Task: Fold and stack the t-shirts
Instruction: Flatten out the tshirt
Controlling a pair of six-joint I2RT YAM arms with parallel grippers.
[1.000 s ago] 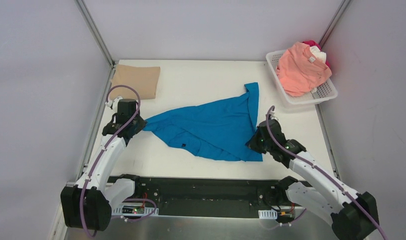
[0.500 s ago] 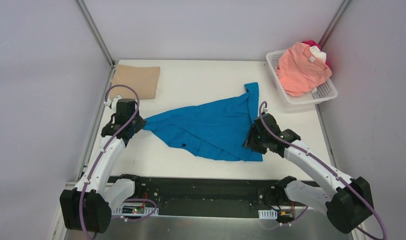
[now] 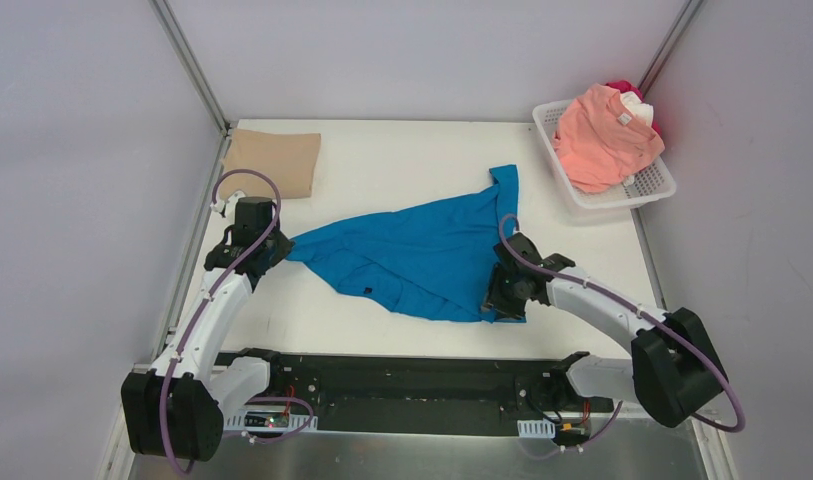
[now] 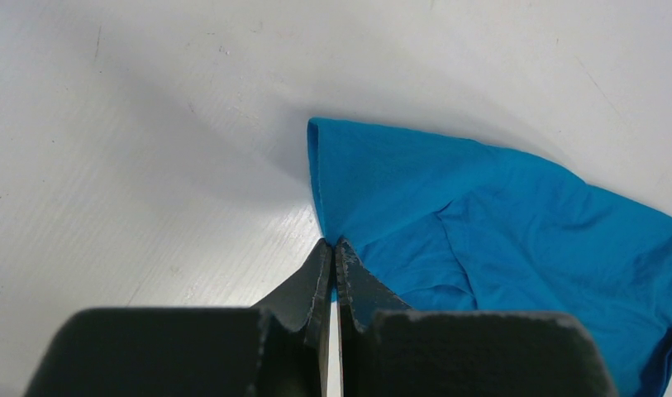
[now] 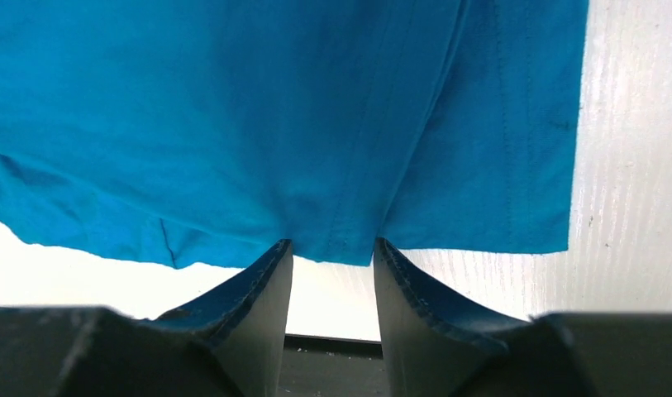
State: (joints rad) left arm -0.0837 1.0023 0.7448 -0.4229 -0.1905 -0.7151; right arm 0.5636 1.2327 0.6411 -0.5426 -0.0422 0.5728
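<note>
A bright blue t-shirt [image 3: 422, 255] lies crumpled and spread in a rough triangle across the middle of the table. My left gripper [image 3: 278, 246] is shut on its left corner; in the left wrist view the jaws [image 4: 333, 245] pinch the blue cloth [image 4: 481, 215] at their tips. My right gripper [image 3: 496, 300] is at the shirt's near right hem. In the right wrist view it [image 5: 332, 248] stands open, with the hem [image 5: 340, 240] just at the fingertips and nothing clamped. A folded tan t-shirt [image 3: 272, 160] lies at the far left.
A white lattice basket [image 3: 592, 203] at the far right corner holds a salmon-pink t-shirt [image 3: 602, 135], with white [image 3: 637, 105] and red [image 3: 622, 88] cloth behind it. The black base rail [image 3: 412, 375] runs along the near edge. Walls close in on three sides.
My right gripper has opened and let go of the blue shirt, and its arm has lowered toward the table. The left arm has stayed still.
</note>
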